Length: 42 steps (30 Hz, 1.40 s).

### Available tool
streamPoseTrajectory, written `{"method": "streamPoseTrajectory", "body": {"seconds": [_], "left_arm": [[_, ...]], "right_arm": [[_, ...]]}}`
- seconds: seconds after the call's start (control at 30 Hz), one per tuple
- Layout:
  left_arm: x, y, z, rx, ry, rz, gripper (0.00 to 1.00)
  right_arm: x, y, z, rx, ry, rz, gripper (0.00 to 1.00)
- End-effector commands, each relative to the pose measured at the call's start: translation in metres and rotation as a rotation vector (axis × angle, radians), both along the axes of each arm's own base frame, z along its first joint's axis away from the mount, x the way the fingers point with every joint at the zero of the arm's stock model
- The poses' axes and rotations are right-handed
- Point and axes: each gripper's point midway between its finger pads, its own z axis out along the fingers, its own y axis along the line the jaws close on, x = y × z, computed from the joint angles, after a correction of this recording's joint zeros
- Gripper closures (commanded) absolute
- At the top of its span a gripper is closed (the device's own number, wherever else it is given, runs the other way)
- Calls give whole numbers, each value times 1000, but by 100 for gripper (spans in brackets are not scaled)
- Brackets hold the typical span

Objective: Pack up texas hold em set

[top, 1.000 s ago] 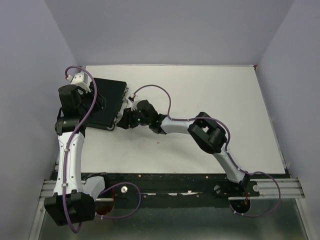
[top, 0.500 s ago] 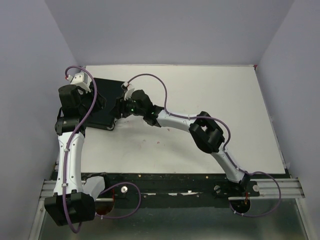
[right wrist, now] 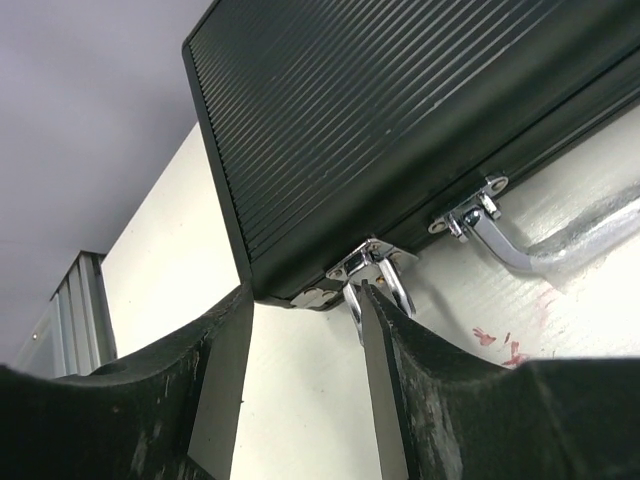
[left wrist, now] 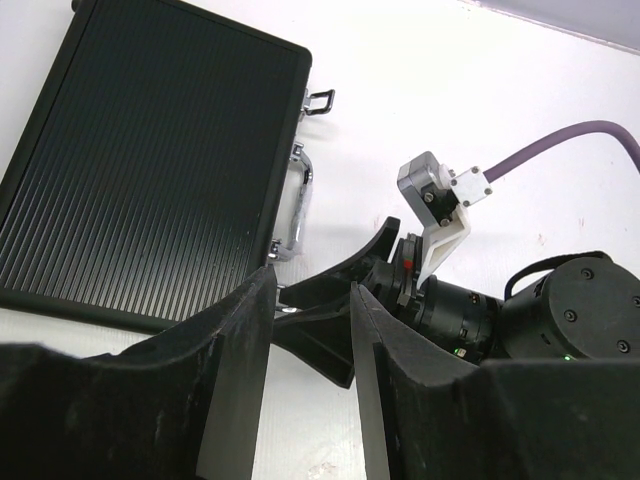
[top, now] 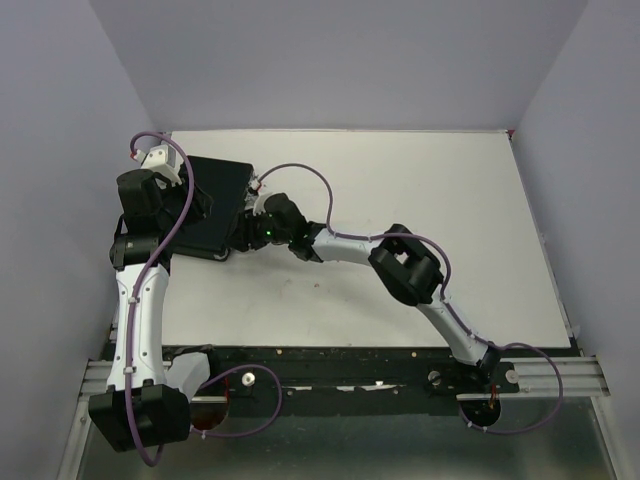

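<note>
**Right jaws at the case's lower latch**

One closed case (top: 215, 200) lies upper left in the top view. Its long axis runs up the frame and its latched edge faces right. The right gripper (right wrist: 305, 295) is nearer, jaws narrow and empty, at the lower latch (right wrist: 375, 268). There are two latches and one handle (right wrist: 540, 250). The left gripper (left wrist: 310, 285) hovers half-open, holding nothing.

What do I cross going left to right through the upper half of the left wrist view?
black ribbed case → its chrome carry handle → right arm's wrist camera → purple cable. The small latch above the handle is left out because it sits at about the same spot across.
</note>
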Motion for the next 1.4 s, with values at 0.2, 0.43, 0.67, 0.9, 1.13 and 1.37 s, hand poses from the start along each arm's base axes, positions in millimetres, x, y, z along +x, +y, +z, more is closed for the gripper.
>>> {"method": "streamPoseTrajectory", "body": {"seconds": [0.2, 0.43, 0.67, 0.9, 1.13, 1.37], "left_arm": [[-2, -5, -1, -12, 2, -22, 51], [-2, -5, -1, -13, 3, -22, 51], [-2, -6, -1, -15, 1, -28, 51], [0, -4, -6, -18, 18, -23, 51], [9, 7, -35, 7, 124, 29, 52], [18, 16, -75, 30, 303, 43, 59]], "right_arm": [[-15, -7, -50, -60, 87, 14, 46], [-14, -5, -61, -66, 104, 8, 46], [-15, -5, -65, -62, 108, 14, 46], [-13, -13, -37, -64, 44, 3, 46], [-16, -43, 13, -55, -36, -46, 46], [-21, -103, 45, -61, -41, -146, 46]]}}
